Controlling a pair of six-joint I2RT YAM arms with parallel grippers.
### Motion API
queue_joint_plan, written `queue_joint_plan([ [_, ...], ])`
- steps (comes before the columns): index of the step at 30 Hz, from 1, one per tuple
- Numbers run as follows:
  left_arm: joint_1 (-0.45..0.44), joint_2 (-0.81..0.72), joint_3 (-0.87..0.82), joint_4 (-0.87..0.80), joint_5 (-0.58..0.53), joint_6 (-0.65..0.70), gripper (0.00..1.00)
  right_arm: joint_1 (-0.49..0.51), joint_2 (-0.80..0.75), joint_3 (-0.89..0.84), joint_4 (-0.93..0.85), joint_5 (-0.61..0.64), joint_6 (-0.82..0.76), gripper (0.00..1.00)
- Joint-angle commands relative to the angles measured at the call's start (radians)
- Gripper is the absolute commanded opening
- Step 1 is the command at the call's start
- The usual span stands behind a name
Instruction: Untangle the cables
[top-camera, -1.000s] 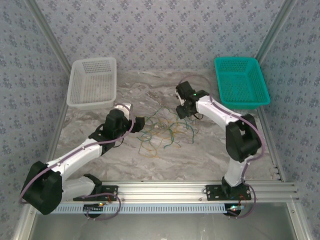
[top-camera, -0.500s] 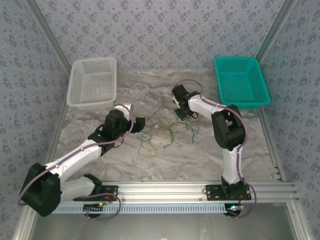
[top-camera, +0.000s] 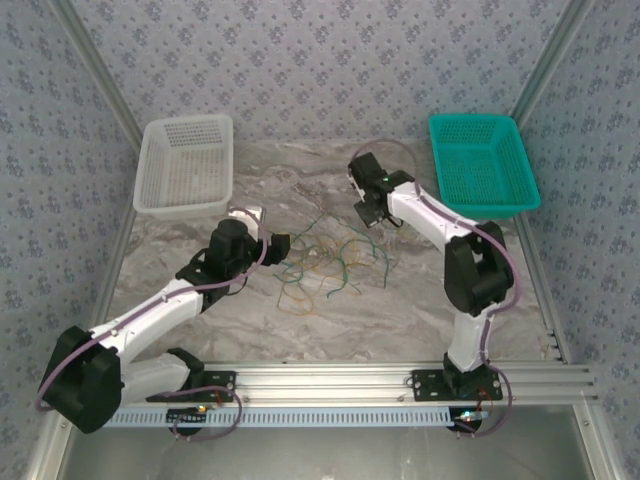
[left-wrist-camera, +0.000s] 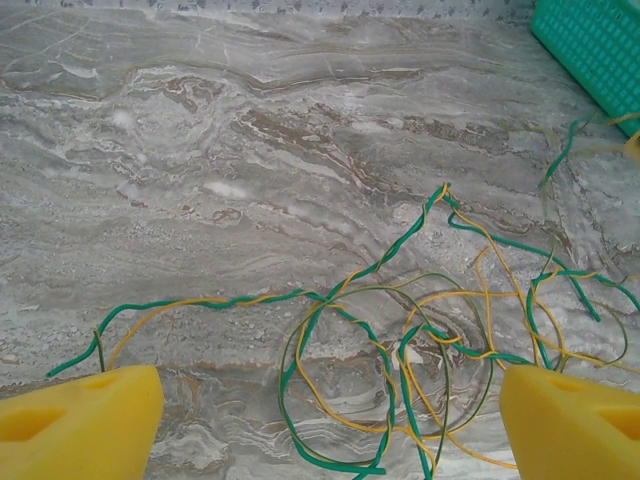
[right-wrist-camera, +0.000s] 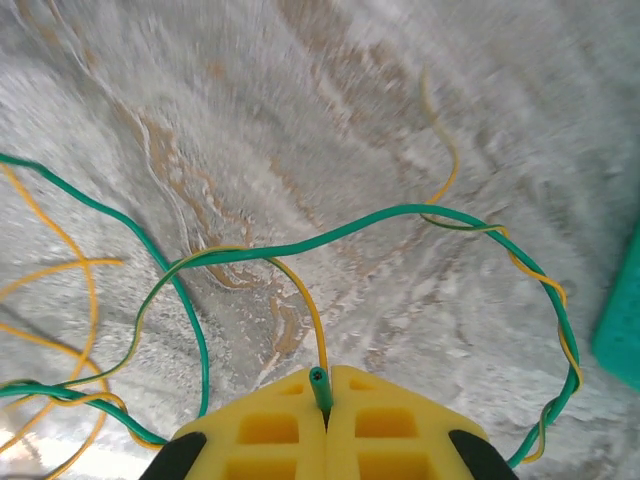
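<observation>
Right claw grips a cable end near teal basket — left claw released.

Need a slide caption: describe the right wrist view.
Right gripper shut on a green cable end, yellow cable alongside, loops trailing over the marble table.

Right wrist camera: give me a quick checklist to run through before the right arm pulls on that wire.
1. Right gripper shut on the thin green wire end: ok.
2. Only that wire pinched: cannot tell; a thin yellow wire runs into the same pinch.
3. Green and yellow wires separated: not ok; a twisted green-and-yellow strand lies across the grey marble-pattern table.
4. Left gripper open over the pile, free to hold it down: ok.
5. Room to pull: cannot tell; the teal plastic mesh basket stands close beside the right gripper.
</observation>
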Motion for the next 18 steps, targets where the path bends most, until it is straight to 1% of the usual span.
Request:
queue_joint_plan([
  [1,-0.004,-0.027,0.067,0.022,0.024,-0.005,0.88,0.008,-0.102,0.064,-0.112,-0.01,0.057,0.0],
  [5,-0.001,-0.047,0.09,0.048,0.073,-0.005,0.88,0.008,-0.179,0.1,-0.168,-0.159,0.096,0.0],
  [10,0.002,-0.085,0.112,0.114,0.189,0.022,0.87,-0.007,-0.282,0.089,-0.15,-0.355,0.18,0.0],
  [14,0.0,-0.11,0.117,0.158,0.285,0.038,0.85,-0.01,-0.347,0.051,-0.074,-0.484,0.286,0.0],
  [15,-0.001,-0.114,0.113,0.178,0.313,0.035,0.84,-0.01,-0.357,0.036,-0.042,-0.509,0.333,0.0],
  [17,-0.001,-0.121,0.102,0.224,0.377,0.03,0.81,-0.009,-0.378,0.002,0.014,-0.541,0.425,0.0],
  [18,-0.004,-0.123,0.099,0.247,0.408,0.027,0.78,-0.008,-0.383,-0.012,0.038,-0.561,0.462,0.0],
])
